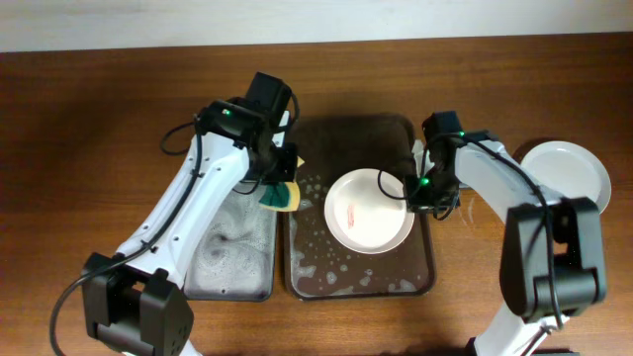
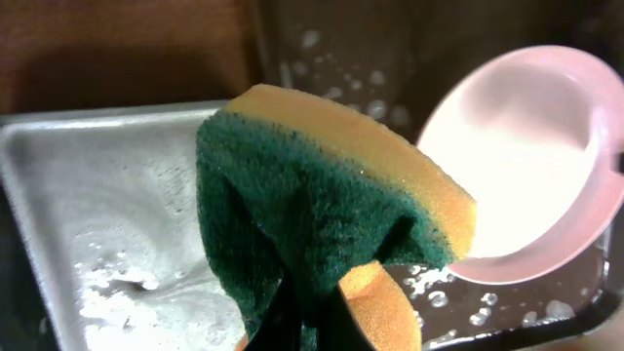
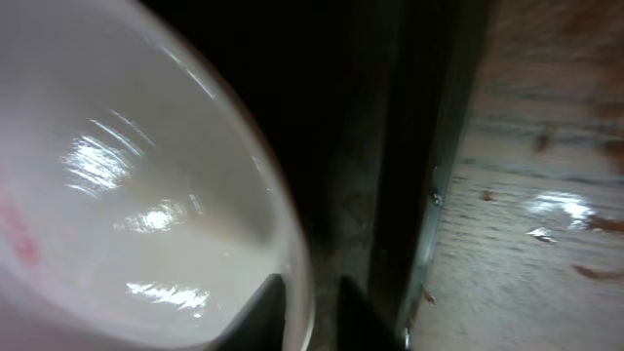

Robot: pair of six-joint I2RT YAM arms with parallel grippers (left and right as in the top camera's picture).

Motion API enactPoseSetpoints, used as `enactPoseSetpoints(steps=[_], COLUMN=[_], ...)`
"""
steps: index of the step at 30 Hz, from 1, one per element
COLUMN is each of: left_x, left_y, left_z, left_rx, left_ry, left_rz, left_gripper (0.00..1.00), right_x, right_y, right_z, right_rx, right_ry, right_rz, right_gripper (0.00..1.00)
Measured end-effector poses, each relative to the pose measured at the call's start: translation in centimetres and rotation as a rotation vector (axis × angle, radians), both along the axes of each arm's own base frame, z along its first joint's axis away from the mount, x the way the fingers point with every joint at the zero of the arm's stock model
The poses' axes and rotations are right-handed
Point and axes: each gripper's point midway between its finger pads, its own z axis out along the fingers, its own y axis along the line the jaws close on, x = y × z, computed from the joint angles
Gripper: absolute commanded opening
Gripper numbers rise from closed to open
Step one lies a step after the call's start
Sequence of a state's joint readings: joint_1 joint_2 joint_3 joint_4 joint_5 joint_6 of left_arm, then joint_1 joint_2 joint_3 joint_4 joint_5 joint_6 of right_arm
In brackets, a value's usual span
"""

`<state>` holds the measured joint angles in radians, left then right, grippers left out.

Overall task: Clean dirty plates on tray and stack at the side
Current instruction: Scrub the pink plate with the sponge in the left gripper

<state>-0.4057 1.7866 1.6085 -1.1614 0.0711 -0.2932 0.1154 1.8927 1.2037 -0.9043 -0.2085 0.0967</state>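
Observation:
A white plate (image 1: 368,211) with a reddish smear rests in the dark brown tray (image 1: 309,259). My right gripper (image 1: 413,191) is closing on its right rim; the rim shows between the fingers in the right wrist view (image 3: 292,283). My left gripper (image 1: 280,188) is shut on a green-and-yellow sponge (image 1: 280,196), left of the plate and apart from it. In the left wrist view the sponge (image 2: 322,205) fills the middle and the plate (image 2: 517,166) is at the right. Another white plate (image 1: 566,176) lies on the table at the far right. A mint green plate is not in view.
A smaller grey-lined tray (image 1: 232,252) with soapy water sits left of the brown tray, also in the left wrist view (image 2: 88,195). Foam and water drops cover the brown tray's floor. Bare wooden table (image 1: 79,148) surrounds both trays.

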Motion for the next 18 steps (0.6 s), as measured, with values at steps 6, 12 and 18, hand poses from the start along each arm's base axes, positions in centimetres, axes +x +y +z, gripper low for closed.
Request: enactPoseSetpoints(steps=[6, 12, 18], left_x=[0.2, -0.1, -2.7], left_y=[-2.5, -9.6, -16.5], left_z=[0.3, -1.8, -11.4], left_rx=[-0.036, -0.15, -0.213], left_ry=[-0.04, -0.095, 0.099], left_rz=[-0.011, -0.017, -0.072], left_gripper=[0.0, 0.0, 0.0], right_x=[0.4, 0.5, 0.3], right_y=[0.5, 0.7, 0.7], right_z=[-0.7, -0.7, -0.7], right_rx=[0.028, 0.036, 0.038], right_ry=[0.002, 0.007, 0.016], right_rz=[-0.034, -0.081, -0.085], right_gripper=[0.04, 0.04, 0.04])
